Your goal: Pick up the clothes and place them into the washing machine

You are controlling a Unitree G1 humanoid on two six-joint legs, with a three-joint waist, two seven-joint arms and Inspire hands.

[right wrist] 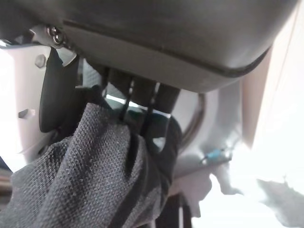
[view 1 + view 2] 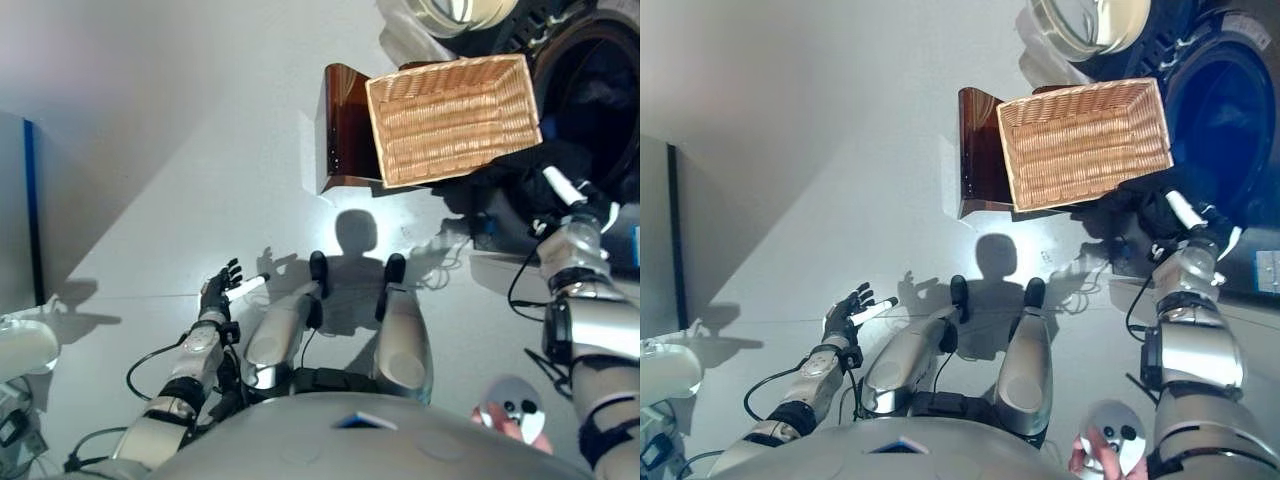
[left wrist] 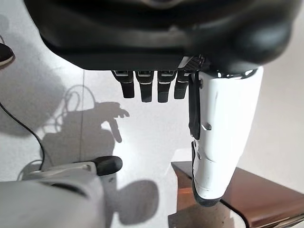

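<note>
A dark grey cloth is bunched in my right hand, whose fingers curl into its folds. In the head views my right hand is held up at the lower rim of the washing machine's dark round opening, at the upper right. The machine's glass door stands swung open at the top. A wicker basket with nothing in it sits on a brown stool just left of the machine. My left hand hangs low on the left with straight fingers and holds nothing.
A person's hand holds a white round controller at the lower right, close to my right arm. A white object lies at the left edge. Pale floor spreads to the left of the stool.
</note>
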